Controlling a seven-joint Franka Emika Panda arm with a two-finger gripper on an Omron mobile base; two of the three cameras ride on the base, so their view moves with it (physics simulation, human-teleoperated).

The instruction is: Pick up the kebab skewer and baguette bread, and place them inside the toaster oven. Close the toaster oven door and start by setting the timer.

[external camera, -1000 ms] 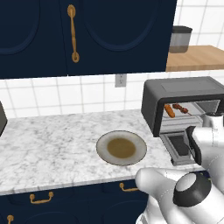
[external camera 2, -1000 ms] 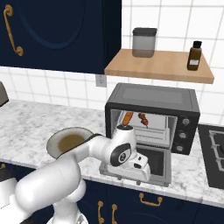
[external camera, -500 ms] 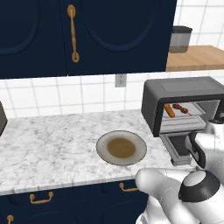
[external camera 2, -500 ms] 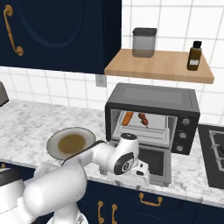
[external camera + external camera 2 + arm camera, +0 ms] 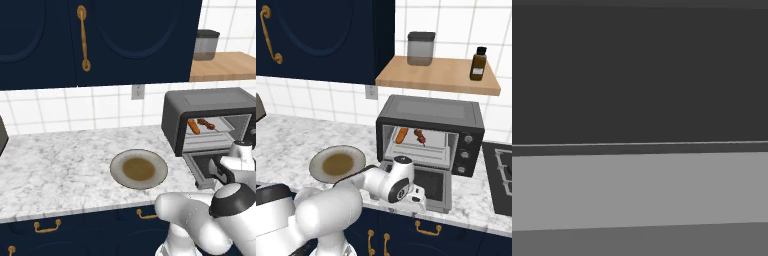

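The toaster oven (image 5: 430, 131) is dark and boxy; its door (image 5: 432, 186) lies folded down. The orange-brown baguette bread (image 5: 401, 135) and the kebab skewer (image 5: 419, 136) rest on its rack. The fingers stand wide apart, holding nothing.

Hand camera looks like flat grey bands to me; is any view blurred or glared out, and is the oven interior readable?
Hand view: sharp, but flat dark and grey bands, nothing identifiable. Right base view: no glare; the orange-brown baguette bread and dark kebab skewer read clearly on the rack of the boxy dark toaster oven. Left base view: evenly lit, the white arm covers the lowered door.
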